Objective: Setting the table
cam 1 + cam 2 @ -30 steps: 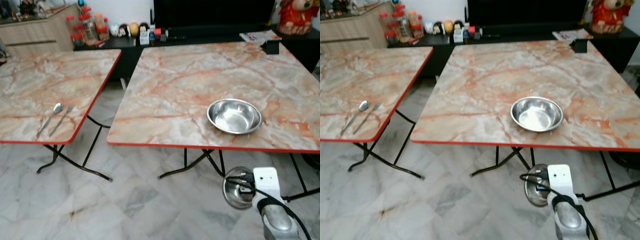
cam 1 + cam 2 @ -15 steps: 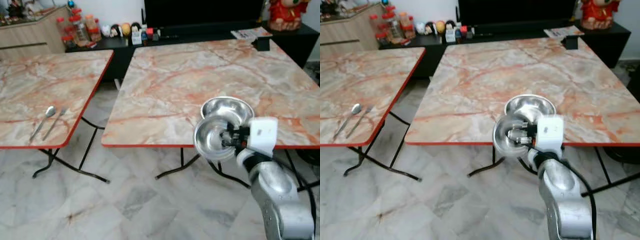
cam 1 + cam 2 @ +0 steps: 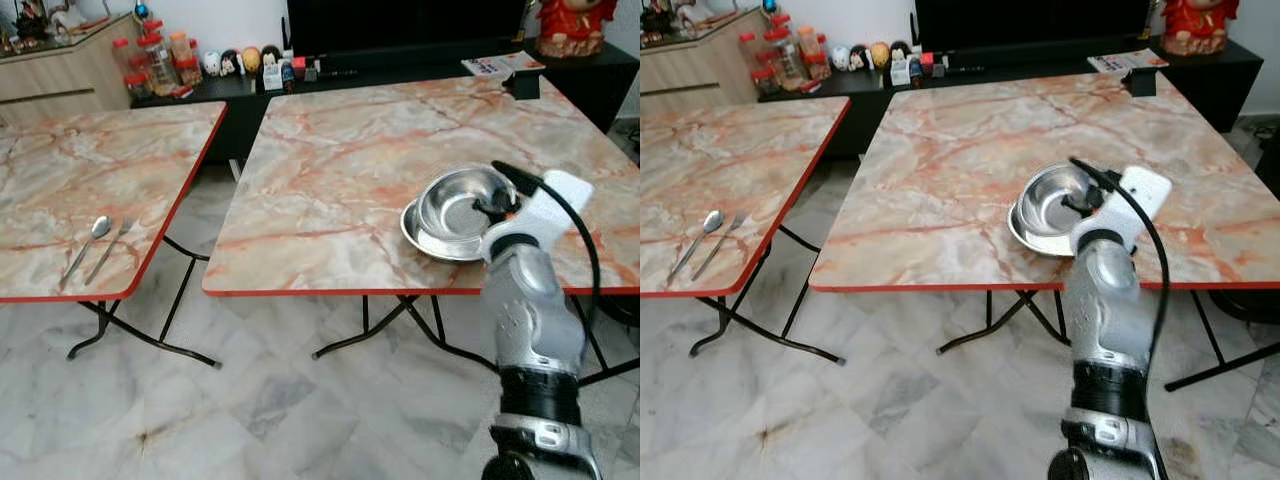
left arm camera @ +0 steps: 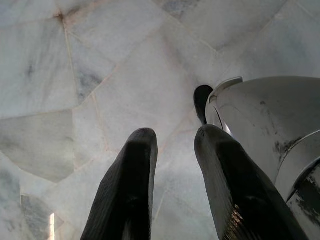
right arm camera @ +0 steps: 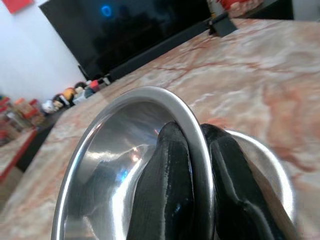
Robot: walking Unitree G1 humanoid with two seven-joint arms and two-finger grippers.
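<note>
My right gripper [image 3: 497,206] is shut on the rim of a steel bowl [image 3: 460,200], one finger [image 5: 167,170] inside and the other outside. That bowl hangs tilted just over a second steel bowl [image 3: 424,236], which rests near the front edge of the right marble table [image 3: 340,160]; I cannot tell if the two touch. A spoon [image 3: 88,240] and a fork [image 3: 110,250] lie side by side near the front of the left table [image 3: 90,150]. My left gripper [image 4: 172,145] hangs over the floor, open with nothing between its fingers.
A gap of marble floor [image 3: 190,240] separates the two folding tables. Behind them a low black cabinet [image 3: 220,85] carries jars and figurines under a dark screen. A small black object [image 3: 522,85] stands at the right table's far corner.
My right arm has lifted the held bowl from below the table's front edge up over the table, above the other bowl. The head view shifted slightly.
</note>
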